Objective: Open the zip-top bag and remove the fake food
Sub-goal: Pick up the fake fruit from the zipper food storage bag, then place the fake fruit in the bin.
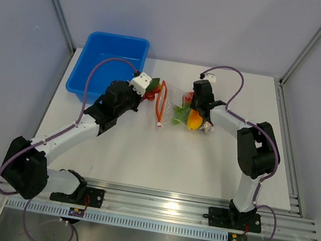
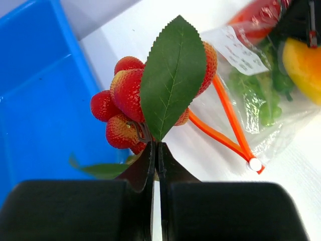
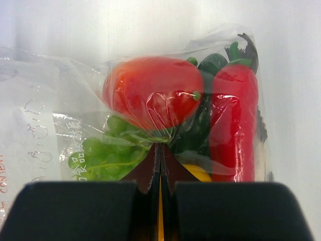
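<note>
White table (image 1: 202, 164), centre: your zip-top bag (image 1: 178, 108) lies zip parted, fake food (image 3: 150, 90) inside. Your left gripper (image 2: 156, 150) pinches a red berry cluster (image 2: 128, 95) just beside it; your right gripper (image 3: 160, 150) clamps the bag's film.

Left arm (image 1: 63, 136) and right arm (image 1: 230, 124): white links, bulky black joint housings, black bases (image 1: 79, 192). Thin purple cable (image 1: 85, 93) loops along each arm. White camera block (image 1: 140, 82) at each wrist. Jaws black, tapering to thin wedge tips.
</note>
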`<action>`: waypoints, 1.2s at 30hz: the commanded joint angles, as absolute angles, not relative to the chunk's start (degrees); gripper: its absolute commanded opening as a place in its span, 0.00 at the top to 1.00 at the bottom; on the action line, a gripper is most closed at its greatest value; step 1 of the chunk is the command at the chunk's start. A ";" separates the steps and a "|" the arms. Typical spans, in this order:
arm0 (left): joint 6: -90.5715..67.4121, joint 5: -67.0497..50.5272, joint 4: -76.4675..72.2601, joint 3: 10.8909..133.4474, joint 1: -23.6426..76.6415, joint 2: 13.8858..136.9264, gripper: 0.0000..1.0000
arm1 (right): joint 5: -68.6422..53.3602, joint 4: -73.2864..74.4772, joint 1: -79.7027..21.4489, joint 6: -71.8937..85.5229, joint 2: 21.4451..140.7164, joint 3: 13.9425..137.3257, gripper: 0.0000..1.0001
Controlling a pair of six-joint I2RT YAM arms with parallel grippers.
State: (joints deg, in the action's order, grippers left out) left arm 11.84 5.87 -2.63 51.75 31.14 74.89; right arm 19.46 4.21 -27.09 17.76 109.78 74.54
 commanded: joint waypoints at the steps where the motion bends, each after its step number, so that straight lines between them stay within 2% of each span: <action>1: 6.52 -2.35 -10.00 49.32 27.08 67.44 1.00 | 20.65 5.45 -26.63 17.05 107.75 74.27 1.00; 4: 3.09 -5.80 -12.48 47.64 24.09 63.56 1.00 | 20.22 5.45 -26.63 17.05 107.84 74.44 1.00; 14: -7.47 -5.80 -22.06 42.63 9.85 57.39 1.00 | 19.42 5.27 -26.54 16.87 107.84 74.44 1.00; 28: -2.37 -2.73 -22.59 48.42 6.33 75.13 1.00 | 18.28 5.01 -26.54 16.44 107.67 74.09 1.00; 36: -2.46 -2.99 -17.49 53.17 5.62 82.00 1.00 | 17.67 4.75 -26.63 16.17 107.40 73.92 1.00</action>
State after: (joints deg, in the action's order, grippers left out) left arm -3.25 -3.77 -14.63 48.95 5.80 81.36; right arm 18.35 4.34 -27.05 16.95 109.78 74.52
